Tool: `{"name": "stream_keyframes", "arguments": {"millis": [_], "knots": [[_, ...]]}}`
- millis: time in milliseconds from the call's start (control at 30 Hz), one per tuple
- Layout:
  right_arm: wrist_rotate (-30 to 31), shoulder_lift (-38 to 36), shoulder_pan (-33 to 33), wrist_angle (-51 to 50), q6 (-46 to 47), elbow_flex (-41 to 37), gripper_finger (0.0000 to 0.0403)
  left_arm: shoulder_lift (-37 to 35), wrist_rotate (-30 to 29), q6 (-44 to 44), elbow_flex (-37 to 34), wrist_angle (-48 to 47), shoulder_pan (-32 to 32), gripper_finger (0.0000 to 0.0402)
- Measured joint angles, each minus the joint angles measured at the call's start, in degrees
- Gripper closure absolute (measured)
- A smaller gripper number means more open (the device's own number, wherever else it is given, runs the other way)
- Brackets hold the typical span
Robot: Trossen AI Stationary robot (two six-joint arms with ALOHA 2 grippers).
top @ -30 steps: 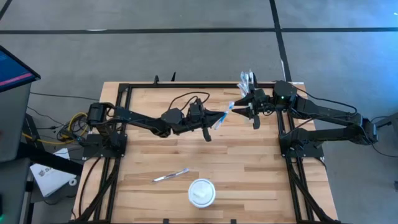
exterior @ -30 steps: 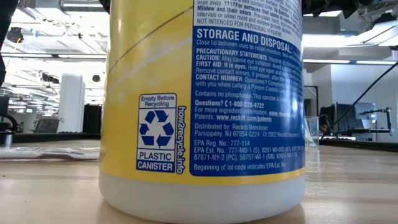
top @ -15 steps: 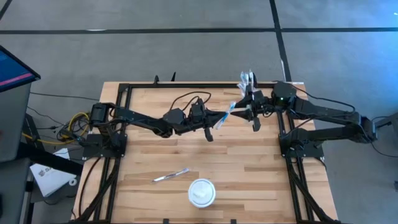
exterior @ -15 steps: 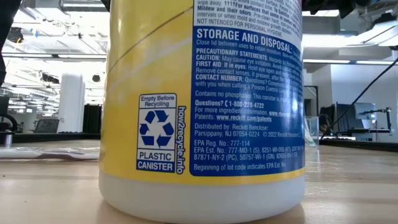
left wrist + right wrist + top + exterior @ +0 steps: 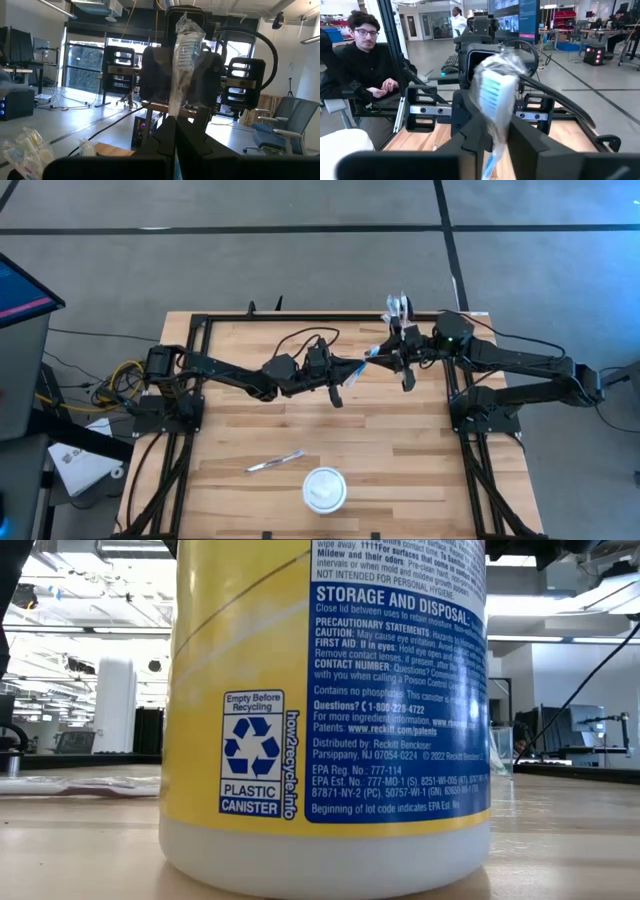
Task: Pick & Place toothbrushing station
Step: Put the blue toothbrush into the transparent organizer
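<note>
A blue toothbrush in a clear plastic wrap (image 5: 362,362) hangs in the air over the table's far middle, between both grippers. My left gripper (image 5: 345,373) is shut on its lower end, and my right gripper (image 5: 393,355) is closing around its head end. The clear tumbler (image 5: 398,307) with more wrapped brushes stands at the table's far right edge. Another wrapped toothbrush (image 5: 275,463) lies flat on the wood near the front. My left gripper pinches the toothbrush's handle (image 5: 173,107) between its two fingers, with the brush rising beyond the fingertips, head end up and clear of the table. My right gripper comes level from the table's right. Its fingers (image 5: 472,135) stand on either side of the wrapped neck, not yet gripping it, just below the bristle head (image 5: 492,125).
A yellow wipes canister (image 5: 320,710) with a round white lid (image 5: 325,488) stands at the table's front middle and fills the low view. A black frame (image 5: 200,330) borders the table. A person (image 5: 360,50) sits beyond the table's left side.
My right gripper has moved toward the table's left, onto the head end of the toothbrush, which stood free of it a second ago. My left gripper has kept the brush in place.
</note>
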Motion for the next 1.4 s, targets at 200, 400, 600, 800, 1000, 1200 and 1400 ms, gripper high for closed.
{"name": "stream_keyframes", "arguments": {"millis": [200,400,600,800,1000,1200,1400], "knots": [[0.14,-0.33,0.02,-0.52,-1.52,-0.05,0.0390,0.00,0.11,0.02,0.00,0.03,-0.02,0.0401],[0.12,-0.35,0.02,-0.79,-1.98,-0.05,0.0395,0.00,0.07,0.00,0.00,-0.09,-0.02,0.0401],[0.11,-0.37,0.13,-0.90,-2.14,-0.05,0.0397,0.00,0.07,0.00,0.00,-0.09,-0.02,0.0401],[0.06,-0.40,0.11,-1.30,-2.13,-0.05,0.0397,0.00,0.07,0.00,0.00,-0.23,0.16,0.0396],[-0.11,-2.01,-0.71,-3.77,-2.13,-0.05,0.0397,-0.61,-0.13,2.32,0.00,-1.21,0.33,0.0360],[-0.05,-5.94,-3.99,-9.71,-2.13,-0.05,0.0398,-3.62,-0.31,2.80,-0.01,-10.76,0.39,0.0319],[2.31,-9.16,-8.30,-18.19,-2.13,-0.05,0.0398,-4.39,-0.09,2.60,-0.07,-15.00,-0.37,0.0312]]}}
